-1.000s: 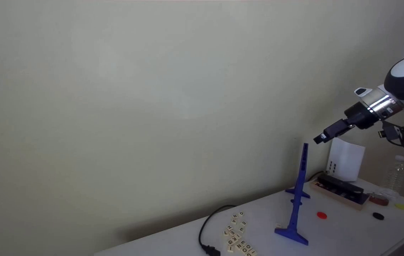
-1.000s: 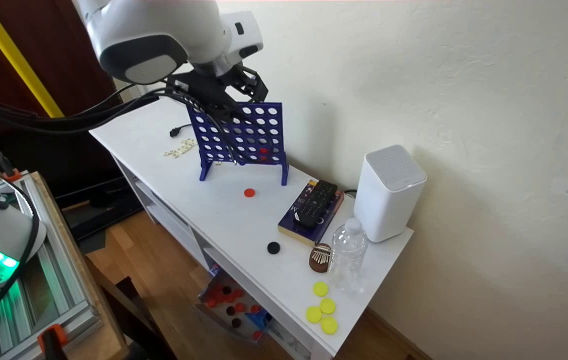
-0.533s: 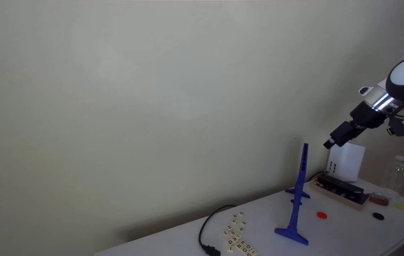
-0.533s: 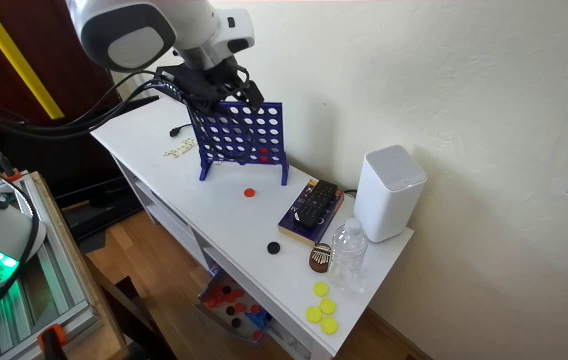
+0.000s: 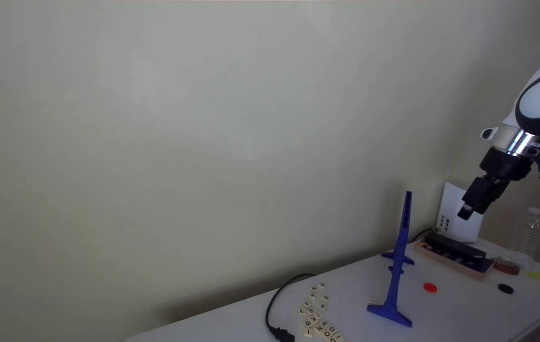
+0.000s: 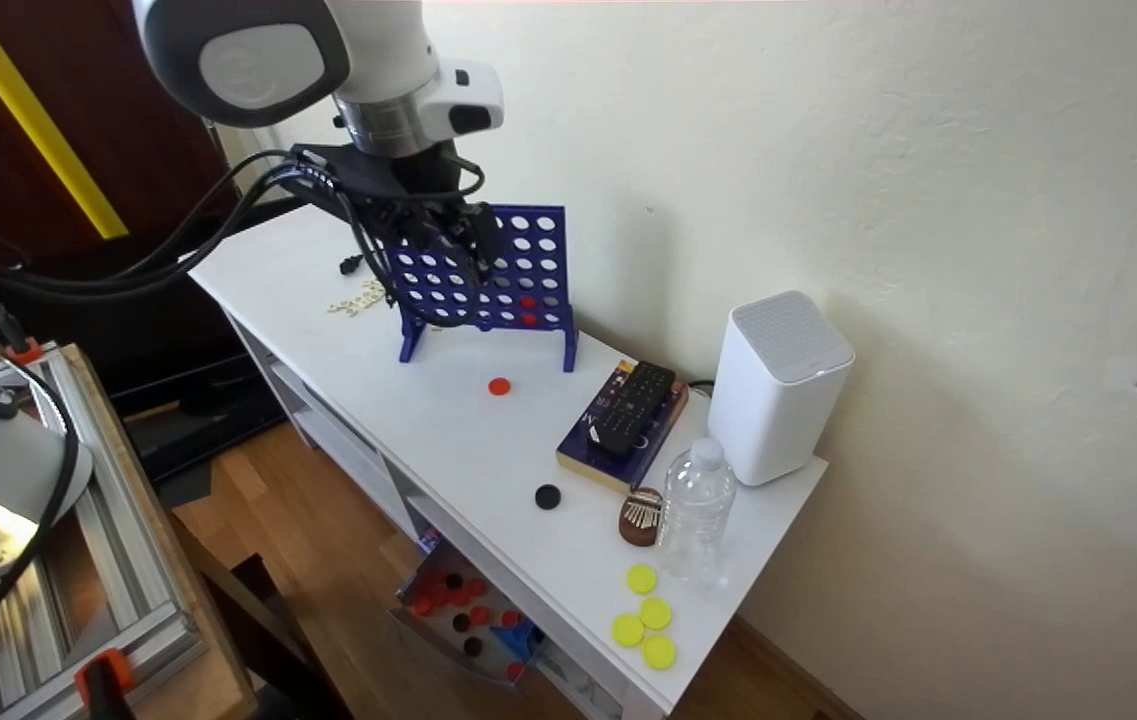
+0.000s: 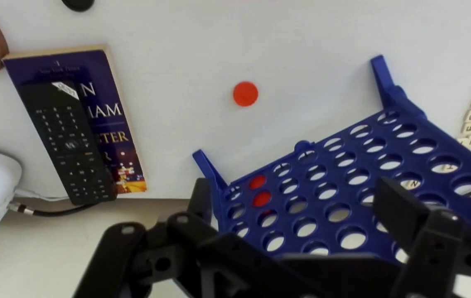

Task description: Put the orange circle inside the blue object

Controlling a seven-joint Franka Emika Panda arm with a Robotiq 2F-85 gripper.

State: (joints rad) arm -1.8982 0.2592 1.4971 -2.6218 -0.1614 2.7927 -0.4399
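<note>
- The gripper (image 7: 300, 201) is released; its fingers stand wide apart.
- In an exterior view, the orange-red disc (image 6: 499, 386) lies on the white table (image 6: 428, 420), at the near side of the blue Connect Four grid (image 6: 535, 254).
- A black disc (image 6: 548, 496) lies nearer and to its right.

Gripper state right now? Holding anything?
Gripper: open, jaws wide apart in the wrist view, holding nothing.

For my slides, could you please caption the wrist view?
Open gripper before the blue rack, the orange disc lying loose on the white table.
</note>
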